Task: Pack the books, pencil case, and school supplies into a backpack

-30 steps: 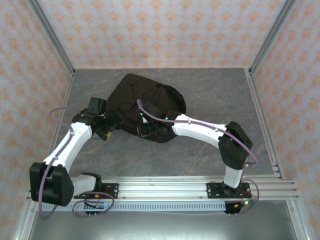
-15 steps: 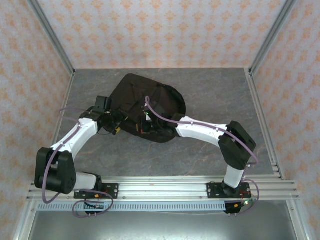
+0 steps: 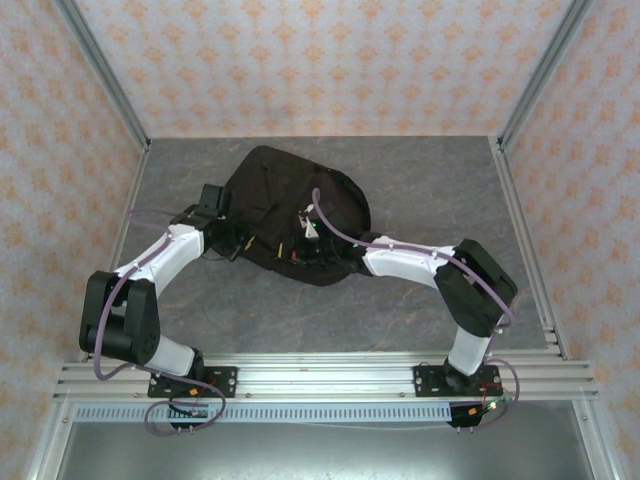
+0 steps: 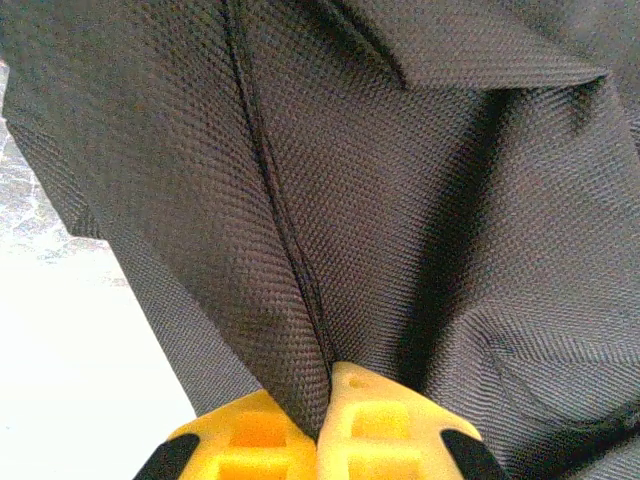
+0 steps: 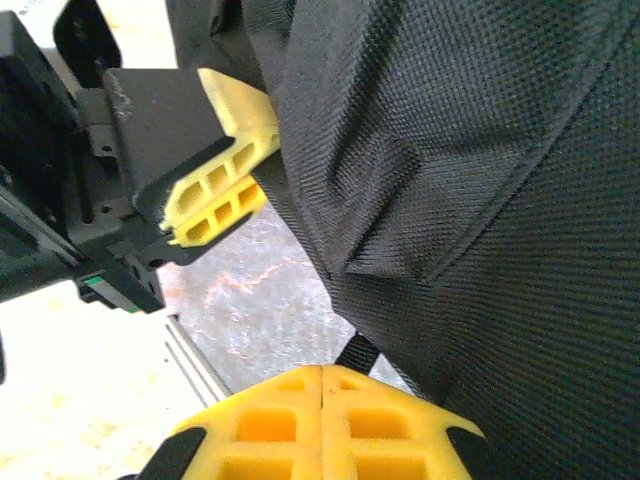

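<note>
The black backpack [image 3: 290, 205] lies flat in the middle of the grey table. My left gripper [image 3: 243, 243] is at the backpack's near left edge, shut on a fold of its black fabric [image 4: 300, 250] along a seam. In the left wrist view the left gripper [image 4: 325, 385] pinches the cloth between its yellow fingertips. My right gripper [image 3: 300, 250] is at the near edge, and in the right wrist view the right gripper [image 5: 322, 372] is shut, with a thin black tab [image 5: 360, 352] of the backpack running into its tips. The left gripper's yellow fingers [image 5: 225, 170] stand close by. The books, pencil case and school supplies are out of view.
The grey marbled table [image 3: 430, 180] is walled by patterned panels with metal corner posts [image 3: 100, 70]. The arms' mounting rail [image 3: 330, 375] runs along the near edge. The backpack's black fabric lies between the two grippers.
My left gripper has moved up and right to the backpack's edge and shut on its fabric. The right gripper, still shut, has shifted slightly to the right.
</note>
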`<state>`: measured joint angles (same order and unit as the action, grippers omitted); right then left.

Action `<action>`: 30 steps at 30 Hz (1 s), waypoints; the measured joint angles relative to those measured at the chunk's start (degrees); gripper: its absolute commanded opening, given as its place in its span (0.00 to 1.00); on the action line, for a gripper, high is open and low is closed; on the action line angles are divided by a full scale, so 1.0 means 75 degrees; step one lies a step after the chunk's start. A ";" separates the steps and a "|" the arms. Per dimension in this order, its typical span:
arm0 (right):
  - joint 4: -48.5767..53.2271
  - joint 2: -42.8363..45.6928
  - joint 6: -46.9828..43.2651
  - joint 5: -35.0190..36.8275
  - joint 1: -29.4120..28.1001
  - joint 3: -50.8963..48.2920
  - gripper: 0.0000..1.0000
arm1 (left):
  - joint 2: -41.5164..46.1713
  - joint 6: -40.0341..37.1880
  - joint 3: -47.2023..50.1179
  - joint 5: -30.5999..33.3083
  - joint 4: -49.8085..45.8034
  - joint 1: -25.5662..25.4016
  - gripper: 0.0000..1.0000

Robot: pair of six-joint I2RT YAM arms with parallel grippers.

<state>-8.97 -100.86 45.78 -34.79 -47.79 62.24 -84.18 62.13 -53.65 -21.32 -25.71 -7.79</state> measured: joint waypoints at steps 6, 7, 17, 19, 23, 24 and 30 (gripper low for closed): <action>-0.0458 0.0041 0.0408 -0.0230 0.0102 -0.0172 0.00 | 0.0003 -0.0009 -0.0047 0.0099 -0.0099 0.0000 0.00; -0.0431 0.0087 0.0402 -0.0219 0.0102 -0.0187 0.00 | 0.0003 -0.0009 -0.0067 0.0105 -0.0137 0.0003 0.00; 0.0248 0.0839 -0.0119 0.0259 0.0102 -0.0635 0.00 | 0.0125 -0.0029 -0.0254 0.0085 -0.0472 0.0090 0.00; 0.0460 0.1000 -0.0294 0.0393 0.0099 -0.0679 0.00 | 0.0128 -0.0041 -0.0291 0.0082 -0.0542 0.0096 0.00; 0.0898 0.1370 -0.0627 0.0635 0.0099 -0.0737 0.00 | 0.0178 -0.0085 -0.0332 0.0055 -0.0621 0.0140 0.00; 0.1026 0.1469 -0.0717 0.0702 0.0099 -0.0737 0.00 | 0.0192 -0.0087 -0.0335 0.0041 -0.0629 0.0154 0.00; 0.1920 0.2022 -0.1244 0.1137 0.0096 -0.0737 0.00 | 0.0236 -0.0096 -0.0356 0.0038 -0.0717 0.0224 0.00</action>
<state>5.43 -85.69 36.45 -26.26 -47.07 56.71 -82.41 61.41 -56.31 -21.04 -31.09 -6.11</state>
